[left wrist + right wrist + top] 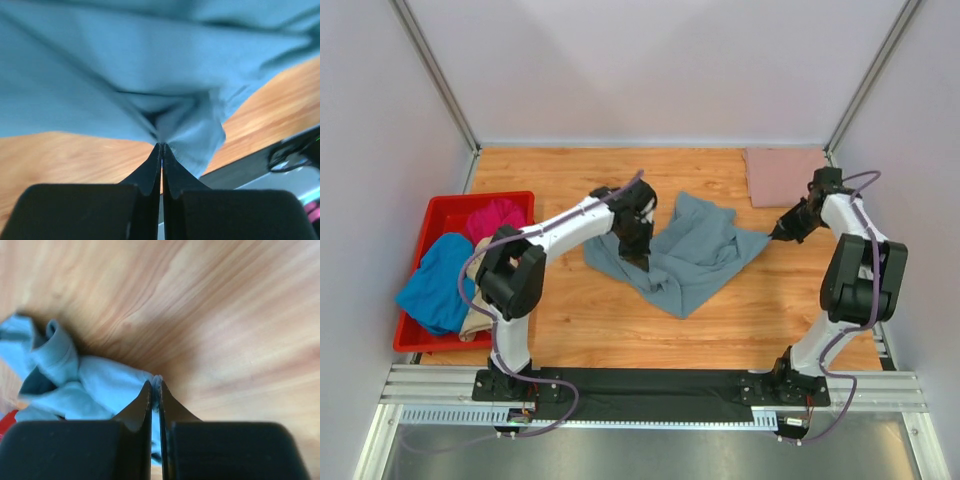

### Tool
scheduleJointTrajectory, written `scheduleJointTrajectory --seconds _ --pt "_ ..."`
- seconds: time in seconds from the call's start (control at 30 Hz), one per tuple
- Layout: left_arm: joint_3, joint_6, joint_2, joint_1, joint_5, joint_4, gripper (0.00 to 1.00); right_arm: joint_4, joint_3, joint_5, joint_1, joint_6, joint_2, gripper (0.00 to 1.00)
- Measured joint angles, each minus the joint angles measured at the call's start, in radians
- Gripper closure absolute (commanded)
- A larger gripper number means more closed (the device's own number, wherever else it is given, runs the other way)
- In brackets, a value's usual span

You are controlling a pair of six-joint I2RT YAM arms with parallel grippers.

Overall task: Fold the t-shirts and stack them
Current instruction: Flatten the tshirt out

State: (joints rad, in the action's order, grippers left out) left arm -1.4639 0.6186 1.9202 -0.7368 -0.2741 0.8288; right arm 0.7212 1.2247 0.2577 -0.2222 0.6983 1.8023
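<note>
A slate grey-blue t-shirt [695, 255] lies crumpled in the middle of the wooden table. My left gripper [632, 255] is shut on a fold of its cloth [190, 132] at its left side. My right gripper [780, 232] is shut on the shirt's right tip [156, 382], which shows pinched between the fingers. A dusty-pink t-shirt [785, 176] lies folded flat at the far right corner. Bright blue [438, 280], magenta [496, 216] and beige [475, 325] t-shirts are heaped in the bin.
A red plastic bin [448, 206] stands at the left edge of the table. White walls and metal posts close in the table on three sides. The black base rail [650, 385] with both arm bases runs along the near edge.
</note>
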Motion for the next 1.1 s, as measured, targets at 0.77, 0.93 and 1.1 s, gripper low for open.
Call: scheduleJointTrajectory --seconds 0.77,0.93,1.1 --pt "0.305 -0.121 -0.34 0.311 0.25 0.242 0.94 0.45 -0.442 -0.142 0.272 0.064 -0.629 0.49" --pt "0.305 -0.137 -0.348 0.311 0.258 0.227 0.68 0.458 -0.339 -0.259 0.242 0.066 -0.618 0.46" --pt "0.306 -0.137 -0.388 0.311 0.288 0.23 0.46 0.376 -0.404 -0.299 0.092 0.094 -0.537 0.57"
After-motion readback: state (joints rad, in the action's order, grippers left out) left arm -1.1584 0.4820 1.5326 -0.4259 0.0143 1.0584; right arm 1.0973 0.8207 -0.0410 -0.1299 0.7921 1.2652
